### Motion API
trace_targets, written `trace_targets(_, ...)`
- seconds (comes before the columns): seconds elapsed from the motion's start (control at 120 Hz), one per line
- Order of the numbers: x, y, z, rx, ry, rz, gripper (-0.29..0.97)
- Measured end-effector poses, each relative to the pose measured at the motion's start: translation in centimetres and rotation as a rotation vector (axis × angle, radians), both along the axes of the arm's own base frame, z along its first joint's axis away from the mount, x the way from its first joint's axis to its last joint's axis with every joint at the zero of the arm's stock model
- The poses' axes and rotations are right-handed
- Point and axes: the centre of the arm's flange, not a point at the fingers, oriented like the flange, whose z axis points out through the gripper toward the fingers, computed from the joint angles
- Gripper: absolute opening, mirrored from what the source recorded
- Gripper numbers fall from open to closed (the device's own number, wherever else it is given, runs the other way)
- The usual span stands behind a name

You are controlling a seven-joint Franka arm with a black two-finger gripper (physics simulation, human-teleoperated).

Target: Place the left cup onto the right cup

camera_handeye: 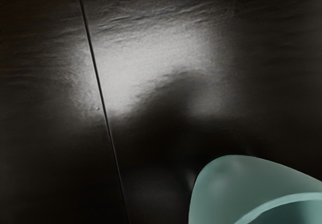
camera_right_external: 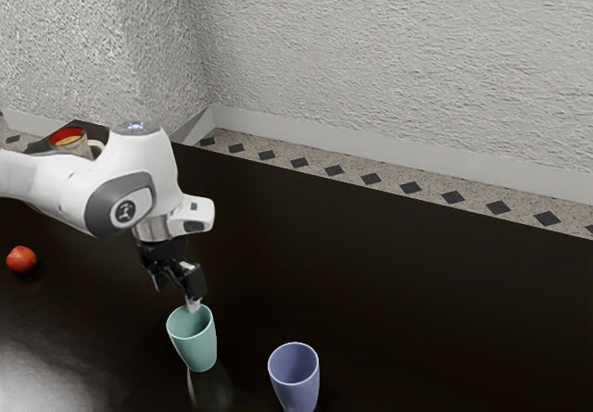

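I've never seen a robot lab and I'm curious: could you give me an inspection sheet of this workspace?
Surface: dark glossy table, one thin seam.
Job's things: green cup, mouth up; purple cup apart on the exterior view's right, nothing on it.
Clutter: small red fruit; tan mug behind the arm.
Gripper: black gripper at the green cup's rim; grip unclear.
Cables: nothing seen.
Surroundings: rough grey walls, pale floor with dark diamonds.

A plain, home-like room corner: rough white plastered walls (camera_right_external: 389, 51), a pale baseboard (camera_right_external: 435, 156), speckled diamond-patterned floor tiles (camera_right_external: 408, 187), a glossy black table (camera_right_external: 398, 282)
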Motion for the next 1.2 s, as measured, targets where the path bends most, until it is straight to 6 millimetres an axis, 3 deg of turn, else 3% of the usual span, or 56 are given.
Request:
trace_targets(0.383, -0.4, 0.7, -1.8, 0.000, -0.013, 0.031, 0.68)
trace_targets(0.633, -0.3, 0.8, -4.0, 0.014, 0.020, 0.047, 0.67)
trace_targets(0.8, 0.1, 0.8, -4.0, 0.014, 0.010, 0.057, 0.27)
trace_targets(0.892, 0.2, 0.6, -3.9, 0.013, 0.006, 0.057, 0.11)
trace_targets(1.025, 0.5, 0.4, -3.2, 0.012, -0.008, 0.055, 0.00)
trace_targets(1.2, 2.4, -1.3, 1.5, 0.003, -0.066, 0.019, -0.07)
